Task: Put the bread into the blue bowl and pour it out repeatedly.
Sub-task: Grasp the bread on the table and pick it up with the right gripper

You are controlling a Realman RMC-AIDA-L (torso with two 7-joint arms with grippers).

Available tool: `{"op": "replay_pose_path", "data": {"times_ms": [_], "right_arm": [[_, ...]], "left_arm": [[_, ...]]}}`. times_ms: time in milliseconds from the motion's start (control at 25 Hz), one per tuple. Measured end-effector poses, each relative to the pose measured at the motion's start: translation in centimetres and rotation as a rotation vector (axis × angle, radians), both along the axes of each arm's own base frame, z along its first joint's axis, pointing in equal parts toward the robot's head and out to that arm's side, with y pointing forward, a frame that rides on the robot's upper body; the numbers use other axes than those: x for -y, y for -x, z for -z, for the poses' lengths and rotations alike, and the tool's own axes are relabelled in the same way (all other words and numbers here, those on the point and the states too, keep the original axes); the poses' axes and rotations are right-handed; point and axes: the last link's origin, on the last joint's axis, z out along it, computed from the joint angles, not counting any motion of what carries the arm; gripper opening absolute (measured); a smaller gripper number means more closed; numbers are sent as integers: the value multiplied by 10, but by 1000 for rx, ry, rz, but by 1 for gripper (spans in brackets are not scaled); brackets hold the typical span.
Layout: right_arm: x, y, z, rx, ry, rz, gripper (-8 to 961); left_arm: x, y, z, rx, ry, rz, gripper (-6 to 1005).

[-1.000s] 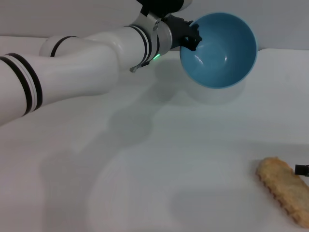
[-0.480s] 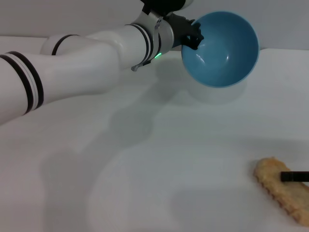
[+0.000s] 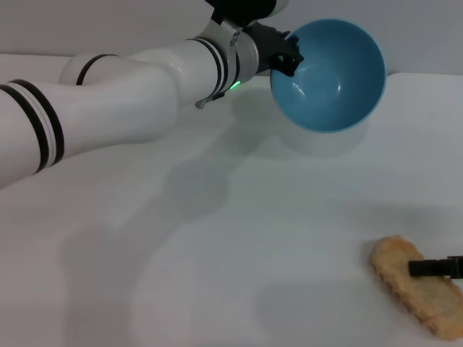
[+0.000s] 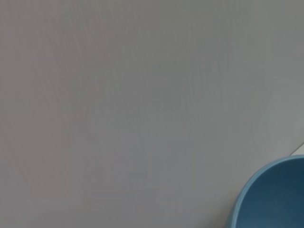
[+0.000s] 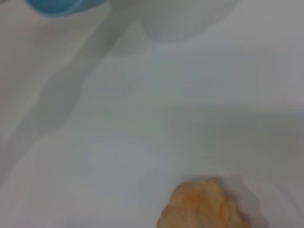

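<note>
The bread [image 3: 416, 293] lies on the white table [image 3: 239, 238] at about four o'clock in the head view, tan side up. Over the last second it has slid a little toward the middle of the table and turned slightly, and a dark fingertip of the right gripper [image 3: 434, 267] has come in from the three o'clock edge until it now lies over the loaf's upper side. Only that one dark tip shows, so I cannot tell whether its jaws are spread or pinching the loaf; the shift suggests that it is touching it, either nudging it or taking hold. The right wrist view shows just one rounded end of the bread, with no fingers in sight.

The blue bowl [image 3: 329, 72] is up at one o'clock, well apart from the loaf, tipped so its empty inside faces the camera. It has barely moved in that second. The left gripper [image 3: 283, 55] is clamped on the bowl's rim at its nine o'clock side, the white arm reaching in from the left.

By my reading a pour is done and the next round is starting: the loaf must be lifted and the bowl brought level again to receive it.
</note>
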Motion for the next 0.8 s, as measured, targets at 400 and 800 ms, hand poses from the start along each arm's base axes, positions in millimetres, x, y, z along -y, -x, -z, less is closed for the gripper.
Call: {"op": "replay_pose_path", "data": {"times_ms": [400,800], "right_arm": [[-6,13,-12,-42,-28,-65,261],[-34,60,-66,-158,-234,-283,197]], "left_arm": [[2,1,2,-6,16,-8,-2],[4,4,5,-45,127,-96,-1]]}}
